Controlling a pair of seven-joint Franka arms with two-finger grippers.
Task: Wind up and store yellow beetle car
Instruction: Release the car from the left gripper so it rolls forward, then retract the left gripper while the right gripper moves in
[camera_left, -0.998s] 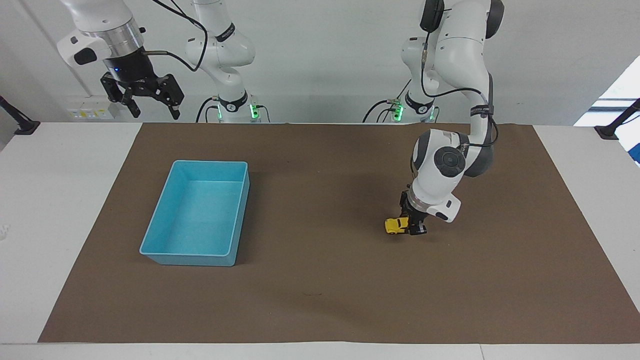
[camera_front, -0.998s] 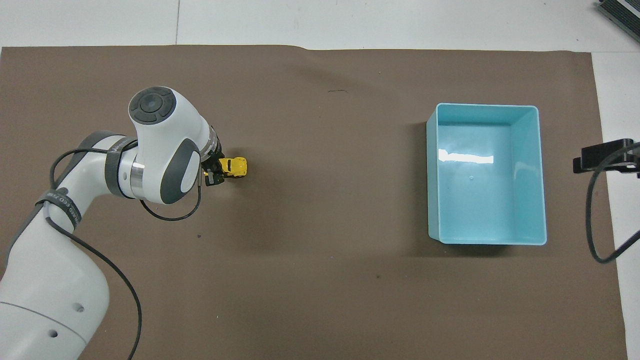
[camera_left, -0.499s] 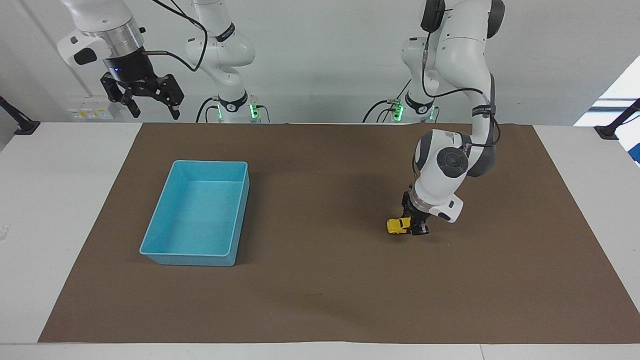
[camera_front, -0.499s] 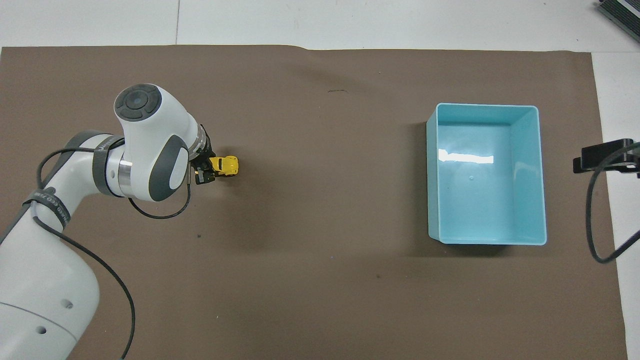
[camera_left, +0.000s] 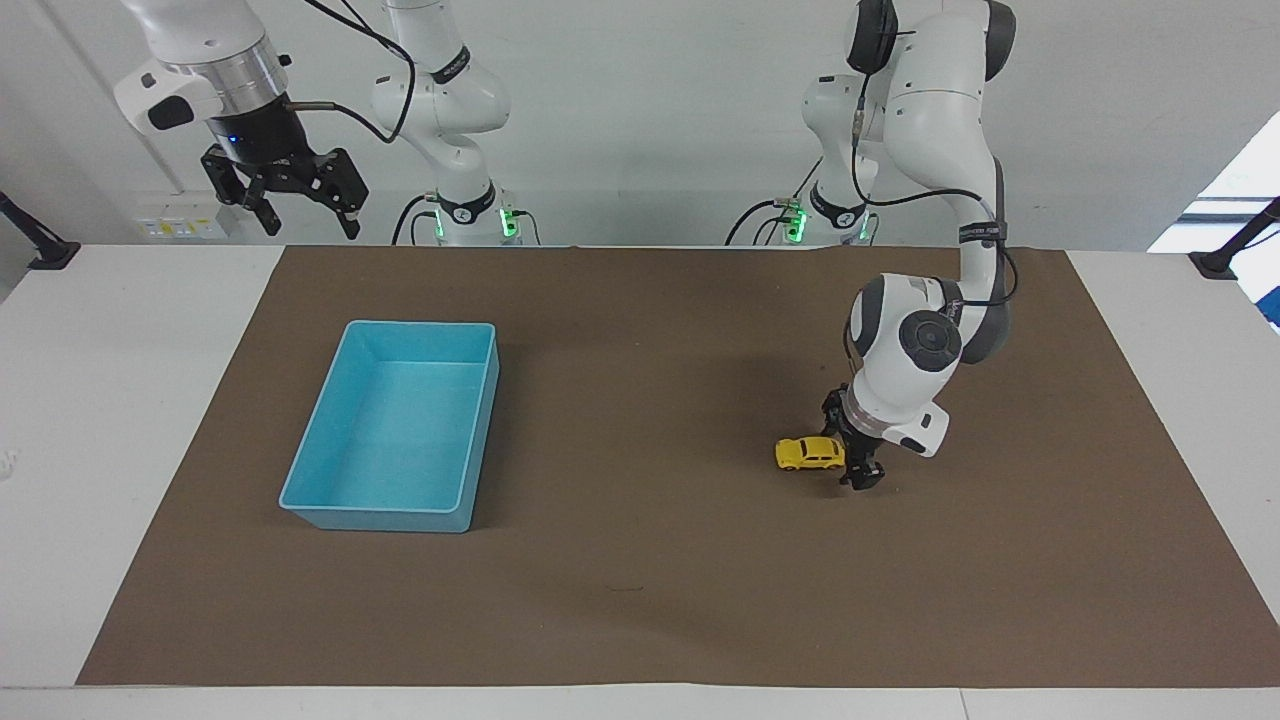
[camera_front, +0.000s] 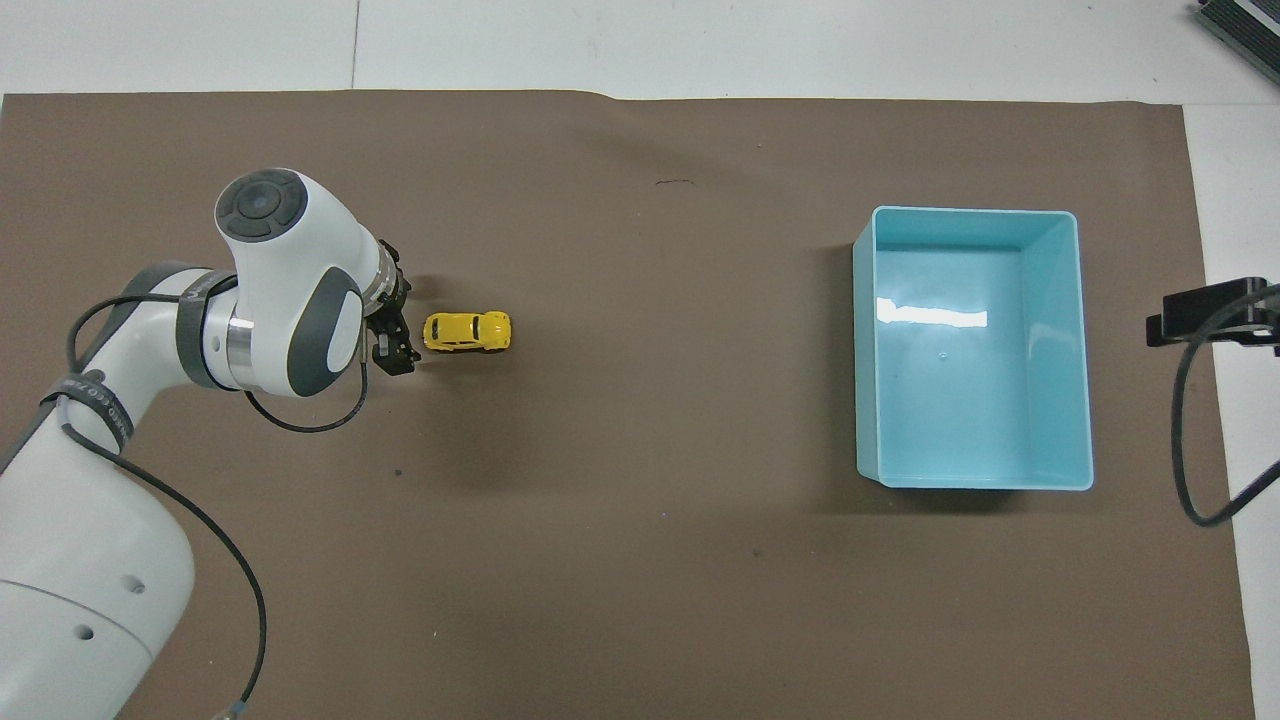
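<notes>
Beetle car (camera_left: 809, 454) on mat, L fingers (camera_left: 860, 462) open beside.

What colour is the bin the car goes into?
Light blue; the bin shows best in the overhead view.

Yellow beetle car (camera_left: 810, 454) on mat, left hand (camera_left: 860, 470) beside it, open.

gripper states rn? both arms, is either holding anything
Left gripper: open, holding nothing, low over the mat beside the car.
Right gripper: open, empty, waiting raised at its own end of the table.
</notes>
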